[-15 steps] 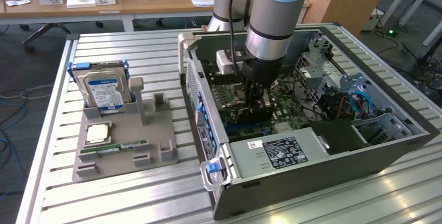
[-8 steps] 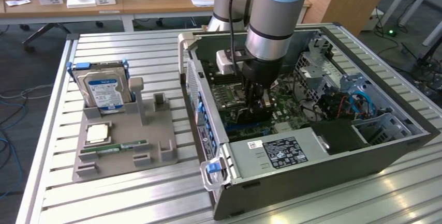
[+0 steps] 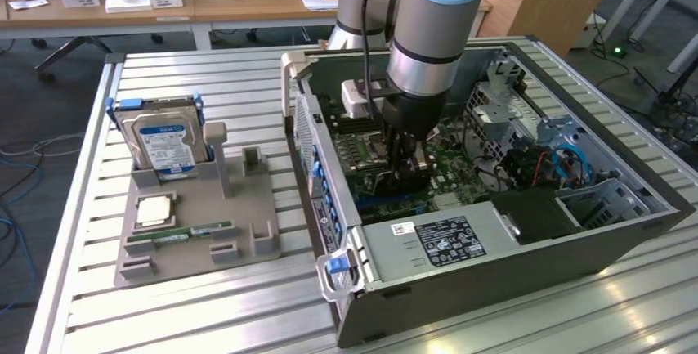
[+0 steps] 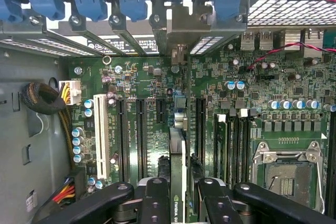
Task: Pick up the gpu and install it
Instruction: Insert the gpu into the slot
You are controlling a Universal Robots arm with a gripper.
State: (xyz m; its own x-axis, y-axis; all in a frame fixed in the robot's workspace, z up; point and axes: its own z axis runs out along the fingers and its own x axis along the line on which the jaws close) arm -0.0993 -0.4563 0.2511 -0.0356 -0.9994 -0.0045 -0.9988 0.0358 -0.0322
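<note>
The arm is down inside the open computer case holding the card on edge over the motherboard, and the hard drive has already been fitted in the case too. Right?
Not quite. The hard drive is not in the case; the exterior view shows it standing in the grey holder on the table. The rest holds: the gripper holds the card on edge above the motherboard.

Legible: partial white lettering "NVIDIA" with a logo on the edge of the gpu (image 4: 177,182). Print on the power supply label (image 3: 444,241), the hard drive label (image 3: 162,143) and the motherboard (image 4: 252,103) cannot be read.
</note>
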